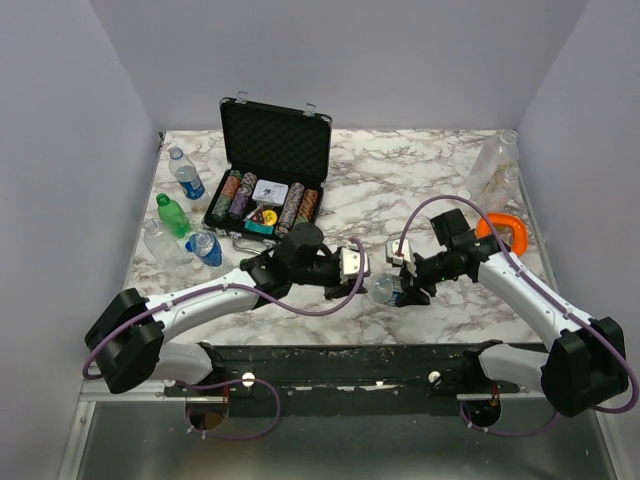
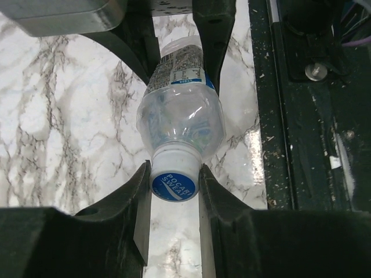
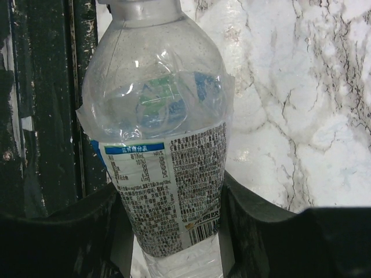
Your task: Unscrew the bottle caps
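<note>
My left pincer (image 2: 174,180) is nearly closed: both fingers (image 2: 139,197) press the sides of the white cap (image 2: 174,184) with its blue printed top, so I have it pinched. The cap sits on a clear bottle (image 2: 181,119) held tilted, cap end up, over the marble desk (image 2: 58,127), near the front edge between my two arms. My right pincer (image 3: 171,231) is narrowed around the bottle's labelled body, gripping it on both sides. Well off to the left a green bottle (image 1: 172,214) stands beside the open black chip case (image 1: 270,150). Something orange (image 1: 508,232) — perhaps a handle — lies behind my right arm.
</note>
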You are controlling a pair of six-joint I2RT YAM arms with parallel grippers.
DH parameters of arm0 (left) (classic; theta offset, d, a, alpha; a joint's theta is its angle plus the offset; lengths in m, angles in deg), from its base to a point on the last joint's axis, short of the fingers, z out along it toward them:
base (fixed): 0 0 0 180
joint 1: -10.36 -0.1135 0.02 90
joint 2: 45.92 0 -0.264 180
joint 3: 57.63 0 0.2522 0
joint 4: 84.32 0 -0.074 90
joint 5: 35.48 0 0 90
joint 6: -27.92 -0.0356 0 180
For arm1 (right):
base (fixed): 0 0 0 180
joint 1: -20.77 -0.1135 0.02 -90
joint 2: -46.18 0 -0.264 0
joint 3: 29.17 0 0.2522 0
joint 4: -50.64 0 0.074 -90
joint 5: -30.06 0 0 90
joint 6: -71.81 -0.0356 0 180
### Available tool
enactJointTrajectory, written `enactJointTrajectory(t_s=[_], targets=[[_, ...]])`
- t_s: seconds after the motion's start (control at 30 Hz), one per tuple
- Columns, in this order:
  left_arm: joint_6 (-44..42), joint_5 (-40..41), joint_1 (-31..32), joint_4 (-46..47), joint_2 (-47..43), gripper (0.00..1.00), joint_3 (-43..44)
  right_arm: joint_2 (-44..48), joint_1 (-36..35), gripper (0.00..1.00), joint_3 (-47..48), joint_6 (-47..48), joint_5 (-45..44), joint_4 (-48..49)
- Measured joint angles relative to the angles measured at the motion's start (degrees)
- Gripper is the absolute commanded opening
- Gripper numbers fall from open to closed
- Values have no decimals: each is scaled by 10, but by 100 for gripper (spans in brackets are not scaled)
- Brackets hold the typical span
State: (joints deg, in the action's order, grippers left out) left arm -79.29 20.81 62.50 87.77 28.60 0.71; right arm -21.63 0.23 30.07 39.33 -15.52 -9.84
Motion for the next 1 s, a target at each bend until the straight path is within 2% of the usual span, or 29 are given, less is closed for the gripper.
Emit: enactJointTrajectory(t_s=[0.1,0.27,0.33,0.37,0.4,0.53,0.57,0.6,0.63,0.7,0.77,1.0], targets=[[45,0,-3,2,-1,0,0,0,0,29,0,0,1,-1],[189,17,-12,5,-7,0,0,0,0,29,0,-1,10,0],[269,33,-12,5,-9,0,0,0,0,29,0,-1,13,0],[337,47,-12,6,-9,0,0,0,0,29,0,-1,14,0],[348,49,-12,6,-9,0,0,0,0,29,0,-2,14,0],[484,79,-12,5,-9,0,0,0,0,29,2,-5,15,0],[516,88,-12,3,-9,7,0,0,0,29,2,-5,15,0],[532,95,-12,1,-9,20,0,0,0,29,2,-5,15,1],[551,102,-12,-2,-9,37,0,0,0,28,2,-5,14,1],[571,111,-12,-7,-9,59,0,0,0,29,2,-5,13,1],[579,116,-12,-12,-9,69,2,0,0,29,2,-5,13,2],[555,116,-15,-14,-23,87,19,-1,0,29,2,-4,6,1]])
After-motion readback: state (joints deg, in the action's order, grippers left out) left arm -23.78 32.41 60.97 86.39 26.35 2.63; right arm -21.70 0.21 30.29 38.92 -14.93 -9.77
